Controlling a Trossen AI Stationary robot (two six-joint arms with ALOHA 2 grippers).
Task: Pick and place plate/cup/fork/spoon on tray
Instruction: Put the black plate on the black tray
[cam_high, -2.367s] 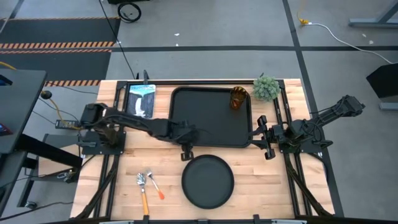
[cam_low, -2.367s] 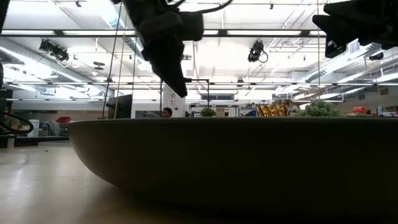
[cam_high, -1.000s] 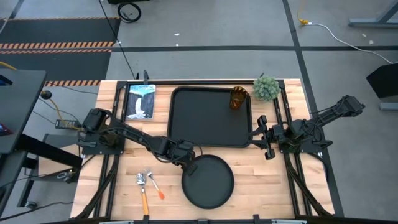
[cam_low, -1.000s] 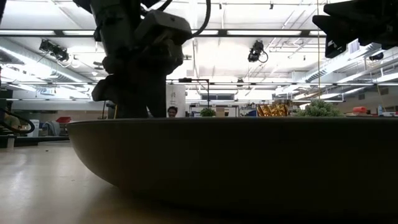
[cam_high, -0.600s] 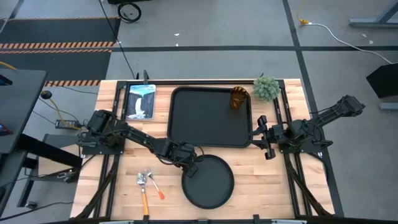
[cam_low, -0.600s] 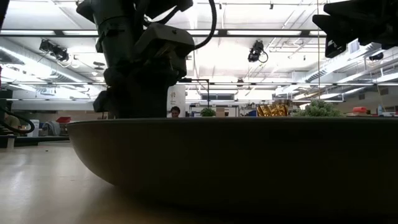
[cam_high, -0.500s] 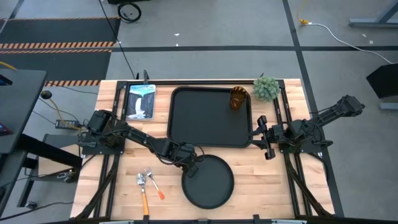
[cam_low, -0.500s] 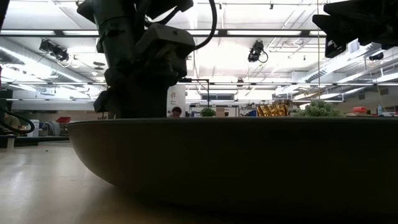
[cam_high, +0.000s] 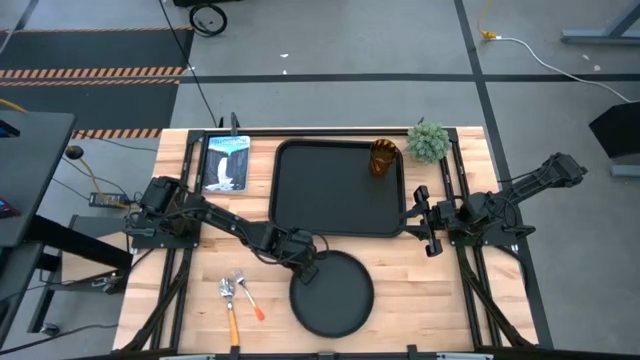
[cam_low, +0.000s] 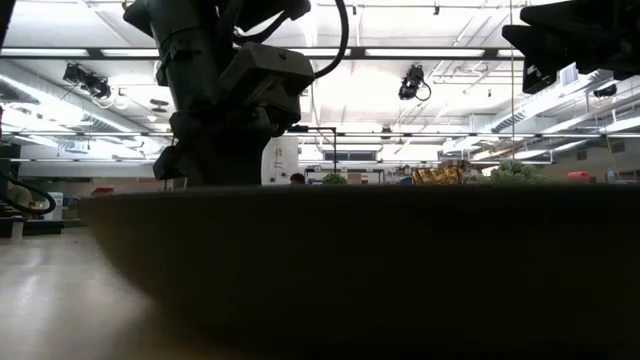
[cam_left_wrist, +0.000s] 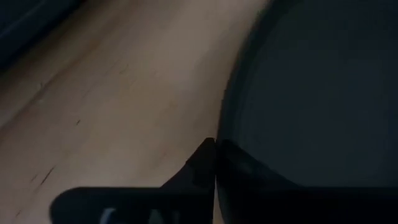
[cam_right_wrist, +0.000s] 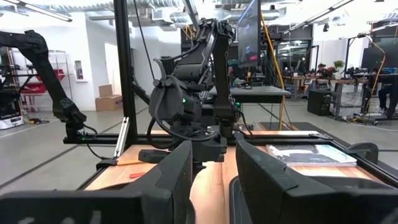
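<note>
Taking the tray (cam_high: 338, 190) as my landmark: off its near-left corner, well out on the wood, the spoon (cam_high: 228, 289) and the fork (cam_high: 247, 297) lie side by side, orange handles toward the table's front edge. Beside the tray's far-left corner lies a picture book (cam_high: 226, 162).

My left gripper (cam_high: 303, 268) sits just in front of the tray's near edge, left of its middle, right at the far-left rim of the plate (cam_high: 333, 294). In my left wrist view a dark fingertip (cam_left_wrist: 200, 163) touches the plate's rim (cam_left_wrist: 225, 134), and the jaws look pinched on that rim, though only one finger shows clearly. The plate lies in front of the tray, near but apart from it.

The cup (cam_high: 384, 157) stands upright in the tray's far-right corner, with a small plant (cam_high: 428, 141) just outside that corner.

My right gripper (cam_high: 428, 222) waits beside the tray's right edge, fingers spread, holding nothing.
</note>
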